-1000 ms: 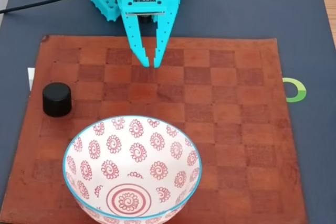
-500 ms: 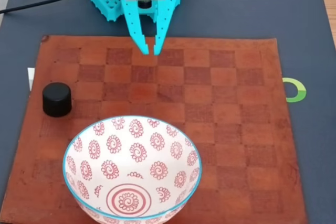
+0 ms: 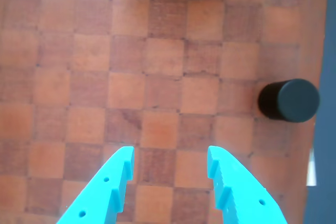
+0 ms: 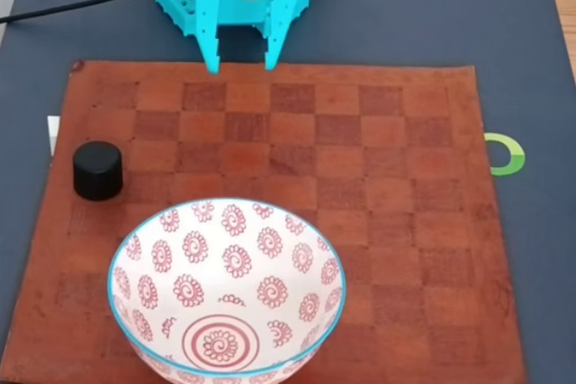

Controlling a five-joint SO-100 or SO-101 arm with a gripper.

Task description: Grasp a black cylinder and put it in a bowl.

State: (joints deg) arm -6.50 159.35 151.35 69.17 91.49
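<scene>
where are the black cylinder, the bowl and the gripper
black cylinder [image 4: 97, 169], fixed view, on its flat top
bowl [image 4: 144, 222], fixed view, on its light blue rim
gripper [image 4: 241, 65], fixed view, midway between its open fingertips

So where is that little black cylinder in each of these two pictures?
Wrist view: the black cylinder stands at the right edge, about halfway up, beyond the open gripper.
Fixed view: the black cylinder stands at the left, above the bowl.
Shared landmark: the brown checkered mat, with the cylinder near its side edge in both.
</scene>
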